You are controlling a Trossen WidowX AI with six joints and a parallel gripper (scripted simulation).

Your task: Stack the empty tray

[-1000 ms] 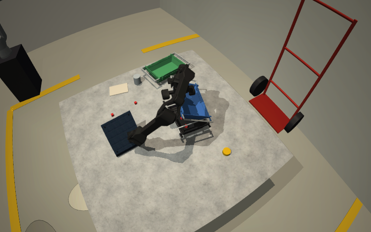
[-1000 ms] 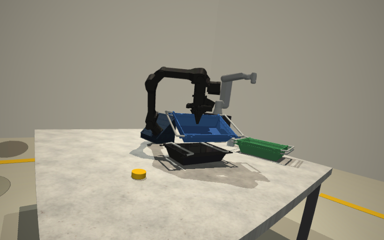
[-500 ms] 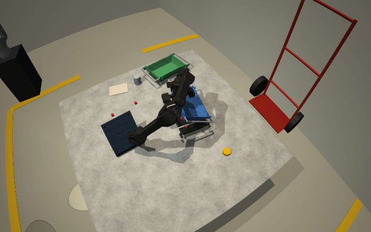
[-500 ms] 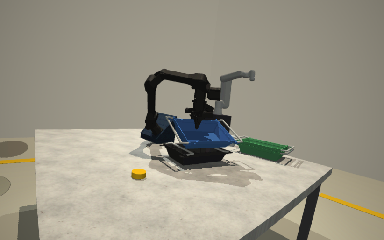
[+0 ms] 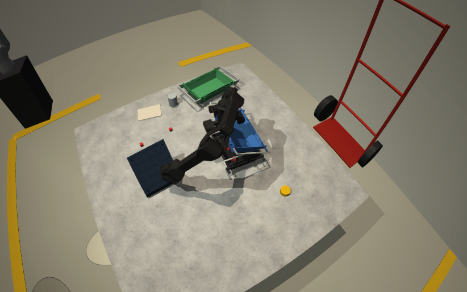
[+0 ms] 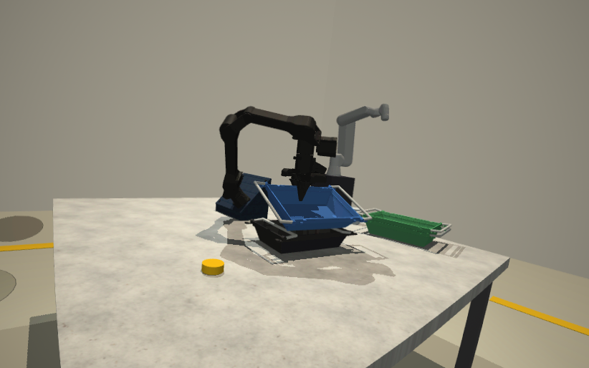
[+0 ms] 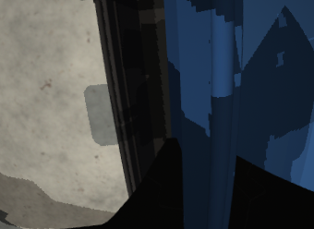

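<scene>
My gripper [image 6: 302,197] [image 7: 183,147] is shut on the long side wall of the empty blue tray [image 5: 250,136] [image 6: 310,223] [image 7: 222,62]. The blue tray hangs tilted, its side away from the exterior camera higher, with wire bars at its ends. It is just above the loaded black tray [image 5: 246,162] [image 6: 302,243] [image 7: 138,76] and offset from it in the top view; whether they touch I cannot tell. Red blocks [image 5: 234,159] show in the black tray. One black-tray bar [image 6: 283,228] lies inward over its left end in the exterior view. Its other bar is partly hidden by the blue tray.
A green tray [image 5: 210,86] [image 6: 400,228] with wire bars stands beyond. A grey cylinder [image 5: 172,100], a cream card [image 5: 149,112], two loose red blocks [image 5: 170,129] [image 5: 141,144] and a yellow disc [image 5: 285,190] [image 6: 212,266] are on the table [image 5: 206,236] [image 6: 173,315].
</scene>
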